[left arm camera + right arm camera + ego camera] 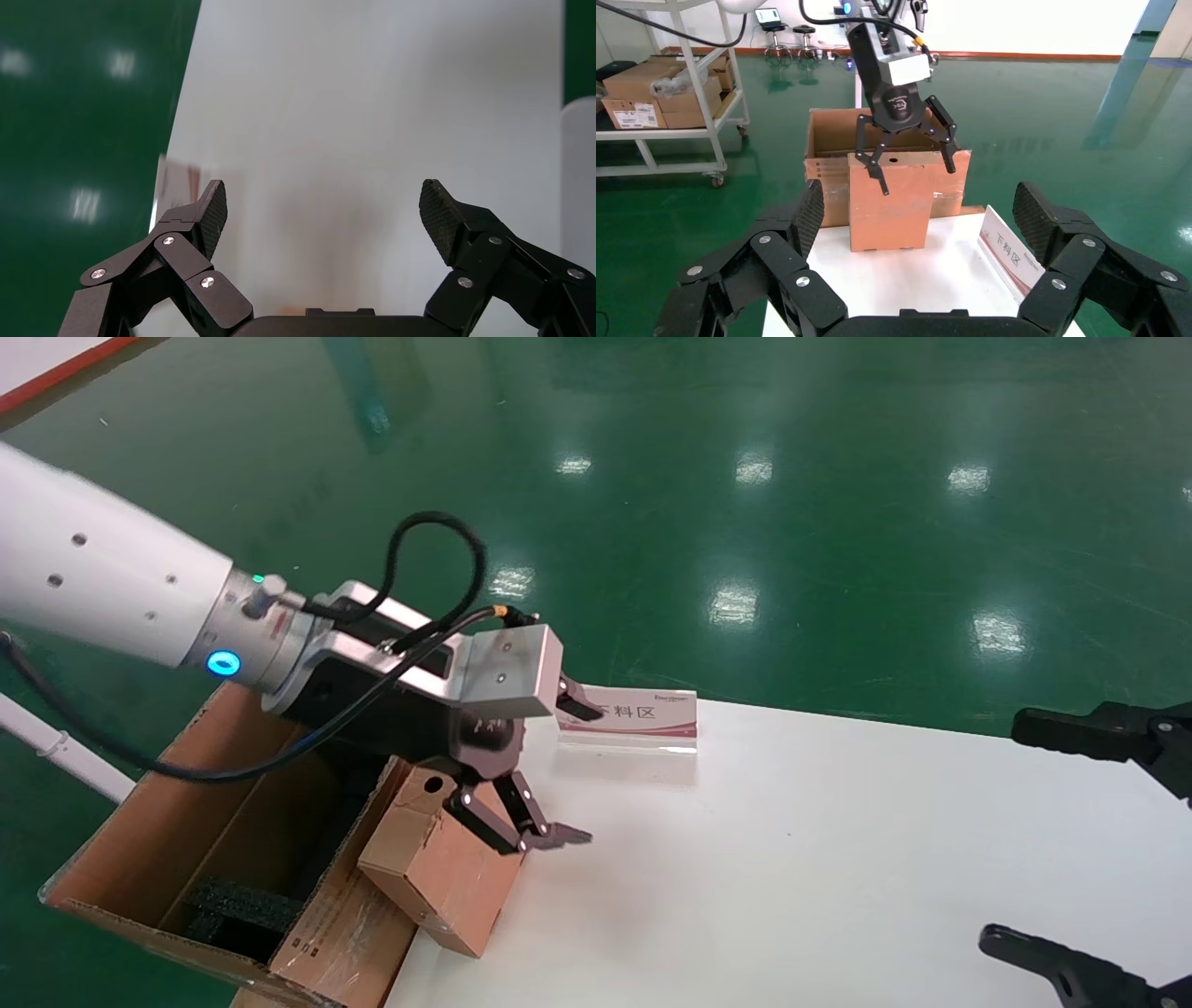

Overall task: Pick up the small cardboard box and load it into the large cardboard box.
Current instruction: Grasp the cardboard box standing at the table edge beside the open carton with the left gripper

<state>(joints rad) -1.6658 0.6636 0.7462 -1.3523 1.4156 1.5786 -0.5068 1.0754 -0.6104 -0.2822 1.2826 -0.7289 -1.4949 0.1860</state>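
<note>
1. Small cardboard box (pixel 438 882): on the white table (pixel 838 859) edge, upright, in front of the large cardboard box (pixel 186 831).
2. Left gripper (pixel 568 775): fingers spread, empty, just above the small cardboard box.
3. Right gripper (pixel 916 210): fingers apart, empty, well apart from it.

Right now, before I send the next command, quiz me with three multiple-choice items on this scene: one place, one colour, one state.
1. Where is the small cardboard box?
A) inside the large cardboard box
B) on the table edge, beside the large cardboard box
C) under the right gripper

2. What colour is the floor?
A) grey
B) green
C) blue

3. How do the jaws of the left gripper stand?
A) open
B) shut on the small cardboard box
C) shut on nothing

Answers:
1. B: the head view shows it at the table's end, by the carton.
2. B: glossy green surrounds the table.
3. A: the left wrist view shows them wide apart.
</note>
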